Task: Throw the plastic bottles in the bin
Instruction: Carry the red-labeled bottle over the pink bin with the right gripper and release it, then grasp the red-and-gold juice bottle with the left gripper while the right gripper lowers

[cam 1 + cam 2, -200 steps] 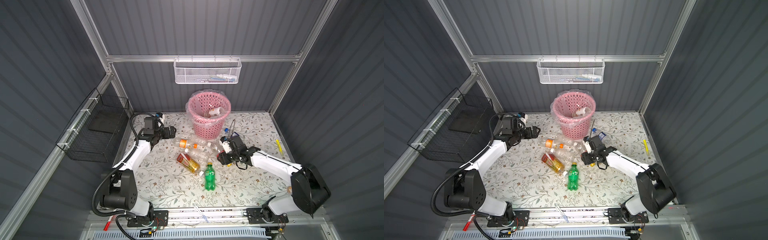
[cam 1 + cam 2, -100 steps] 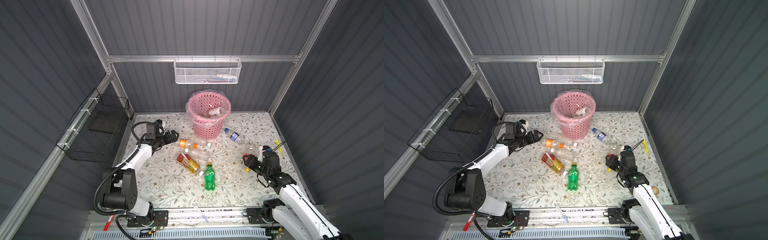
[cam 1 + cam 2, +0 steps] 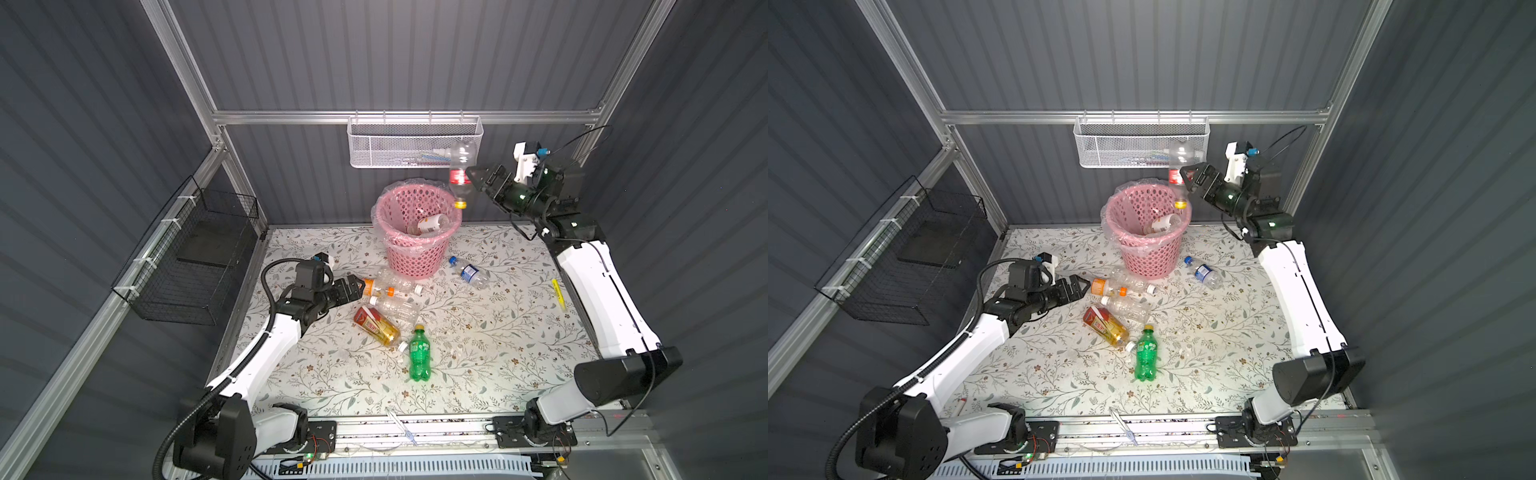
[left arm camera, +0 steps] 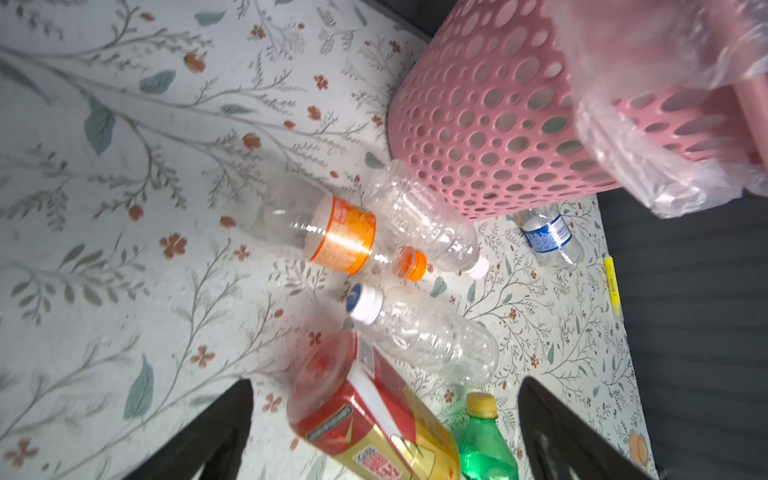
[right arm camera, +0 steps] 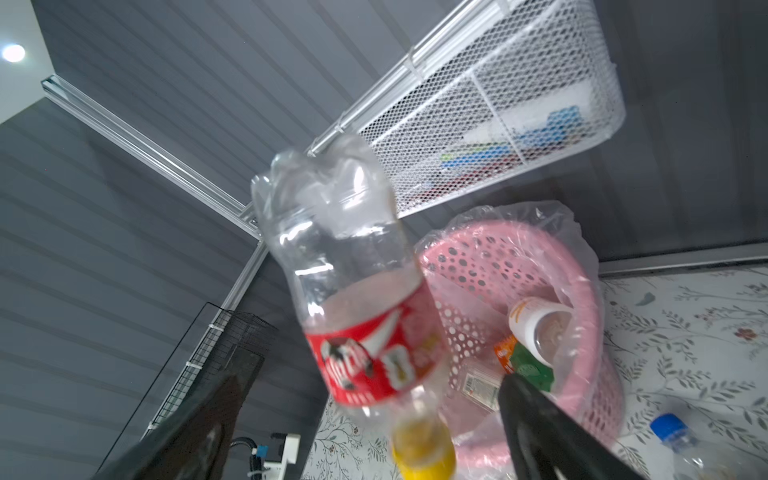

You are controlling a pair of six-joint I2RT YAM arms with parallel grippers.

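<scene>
Item: red-labelled bottle (image 3: 459, 176), cap down, in mid-air over the right edge of the bin (image 3: 386, 199). Right hand (image 3: 476, 178): spread wide, gripping nothing. Left hand (image 3: 355, 289): wide open, empty, in the air above the worktop. Keep your right hand clear of the rim; the bottle may clip it.

White-shelled, black-jointed left arm (image 3: 266, 353) and right arm (image 3: 598, 299) end in black tapered fingers (image 4: 216, 432), with white wrist brackets (image 3: 524, 164).
</scene>
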